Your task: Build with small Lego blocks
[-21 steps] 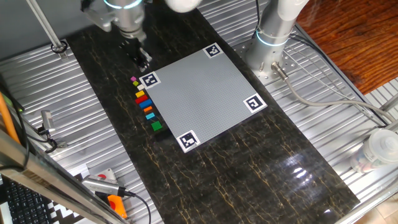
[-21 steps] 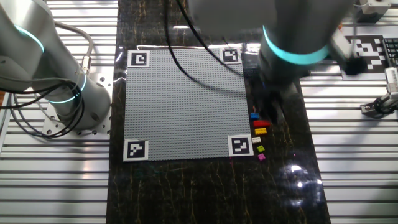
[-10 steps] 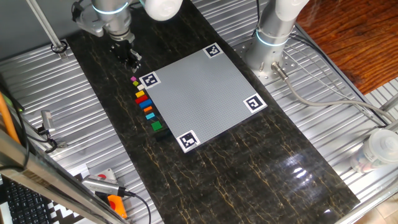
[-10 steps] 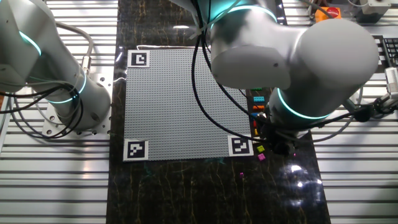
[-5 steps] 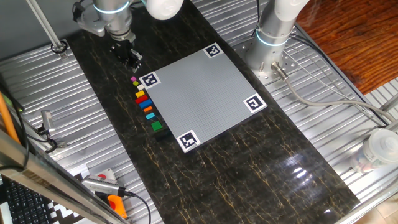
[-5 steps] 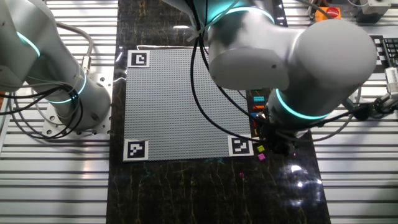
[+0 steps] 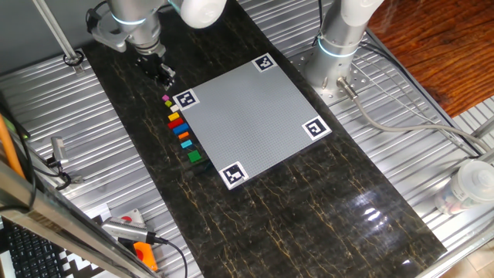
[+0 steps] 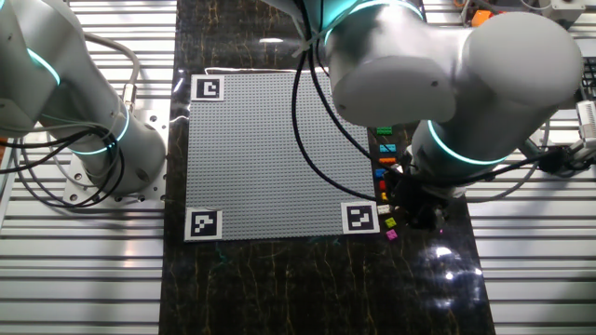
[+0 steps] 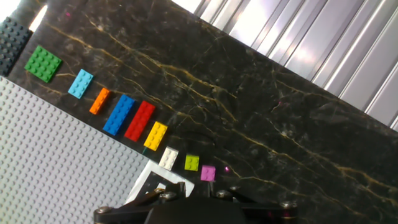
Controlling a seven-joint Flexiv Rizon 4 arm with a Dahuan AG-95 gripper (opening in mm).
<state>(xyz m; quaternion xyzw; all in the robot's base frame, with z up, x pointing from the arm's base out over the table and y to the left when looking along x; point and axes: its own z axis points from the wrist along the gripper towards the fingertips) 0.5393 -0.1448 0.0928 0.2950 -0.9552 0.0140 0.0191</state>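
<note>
Counting ten small Lego blocks point(image 9: 132, 118) in one row | gripper point(image 7: 164, 73) state: cannot tell

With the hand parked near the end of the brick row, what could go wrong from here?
Two risks, both judgement calls:
1. The bricks lie close together: the pink brick sits beside the lime brick and white brick, so jaws coming down on one may nudge a neighbour.
2. The row runs along the edge of the grey plate, so a pushed brick could jam against it.
</note>
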